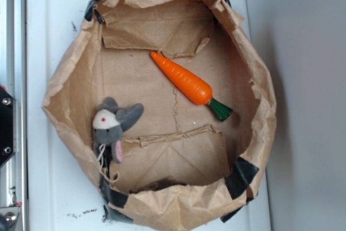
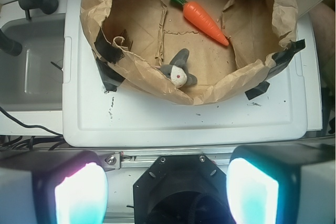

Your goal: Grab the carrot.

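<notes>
carrot (image 1: 186,82) lies flat on the floor of a crumpled brown paper bag (image 1: 254,74) with its sides rolled down into a low wall. in the exterior view the carrot runs diagonally, pointed tip toward the upper left, dark green stem end (image 1: 221,110) toward the lower right, in the half of the bag nearer the white tray's right edge. nothing touches it.

grey plush mouse (image 1: 111,123) sits against the bag's left wall, well apart from the carrot, with a string hanging over the bag rim. black tape strips (image 1: 240,177) hold the bag's corners. bag rests on a white plastic tray (image 1: 38,133).

wrist view: gripper (image 2: 167,187) is low in the picture, off the tray's near edge and well away from the bag. its two fingers (image 2: 81,192) stand far apart, wide open, pads glowing cyan and pink, nothing between them. carrot (image 2: 206,17) is at the far side of the bag, stem toward the left. mouse (image 2: 178,71) sits just inside the near wall. a grey sink with a tap sits beside the tray's left edge, with black cables in front of its near edge.
</notes>
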Robot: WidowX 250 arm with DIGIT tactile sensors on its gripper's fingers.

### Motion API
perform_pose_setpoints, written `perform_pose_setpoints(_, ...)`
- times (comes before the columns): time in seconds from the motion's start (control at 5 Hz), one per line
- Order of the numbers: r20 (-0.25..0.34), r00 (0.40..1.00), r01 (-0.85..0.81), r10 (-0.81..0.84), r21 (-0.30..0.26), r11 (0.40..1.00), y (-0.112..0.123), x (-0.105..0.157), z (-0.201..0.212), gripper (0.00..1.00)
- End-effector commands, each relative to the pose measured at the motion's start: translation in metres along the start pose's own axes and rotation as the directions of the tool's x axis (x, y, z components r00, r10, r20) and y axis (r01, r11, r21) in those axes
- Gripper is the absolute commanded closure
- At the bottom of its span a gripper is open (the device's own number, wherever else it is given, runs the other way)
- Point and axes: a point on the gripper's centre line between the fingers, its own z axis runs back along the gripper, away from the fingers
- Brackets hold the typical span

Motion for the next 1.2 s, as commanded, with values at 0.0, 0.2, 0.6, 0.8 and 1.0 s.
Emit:
perform_pose_setpoints(0.0, 0.0, 1.0, 0.0, 0.0, 0.0, 1.0, 0.0, 0.0, 0.0, 0.0)
perform_pose_setpoints(0.2, 0.04, 0.996, -0.074, 0.074, 0.01, 0.997, 0.017, 0.05, -0.014, 0.0)
perform_pose_setpoints(0.6, 0.062, 0.992, 0.107, -0.106, -0.01, 0.994, 0.01, 0.147, -0.049, 0.0)
perform_pose_setpoints(0.8, 0.062, 0.992, 0.107, -0.106, -0.01, 0.994, 0.01, 0.147, -0.049, 0.0)
perform_pose_setpoints(1.0, 0.062, 0.992, 0.107, -0.106, -0.01, 0.994, 0.01, 0.147, -0.049, 0.0)
